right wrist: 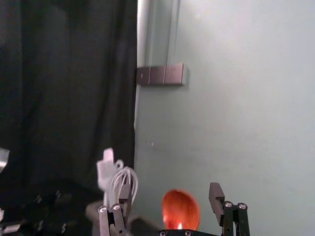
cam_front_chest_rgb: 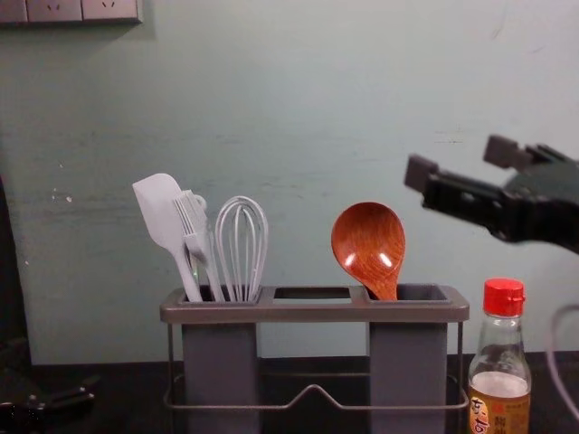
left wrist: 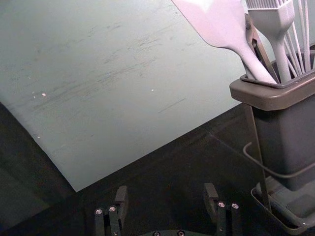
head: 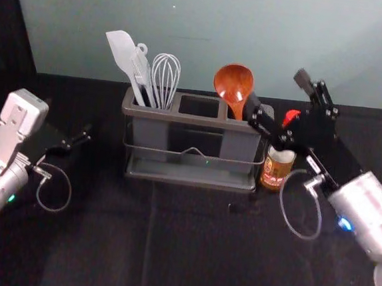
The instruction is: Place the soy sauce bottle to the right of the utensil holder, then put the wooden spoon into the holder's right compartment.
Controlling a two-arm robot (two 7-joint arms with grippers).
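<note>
The wooden spoon (head: 233, 84) stands bowl-up in the right compartment of the grey utensil holder (head: 191, 178); its bowl (cam_front_chest_rgb: 368, 242) tilts slightly left in the chest view. Against the holder's right side stands the soy sauce bottle (head: 278, 168), upright with a red cap (cam_front_chest_rgb: 503, 297). My right gripper (head: 277, 91) is open above the bottle and beside the spoon, holding nothing; the spoon (right wrist: 180, 209) shows past the right gripper (right wrist: 170, 190) in its wrist view. My left gripper (head: 79, 137) stays left of the holder, open and empty, as the left gripper (left wrist: 166, 191) shows in its wrist view.
A white spatula (cam_front_chest_rgb: 161, 212), a brush (cam_front_chest_rgb: 197, 231) and a whisk (cam_front_chest_rgb: 241, 244) stand in the holder's left compartment. The pale wall (head: 188, 22) rises behind the black-covered table (head: 188, 250). A dark curtain (right wrist: 74, 88) hangs at one side.
</note>
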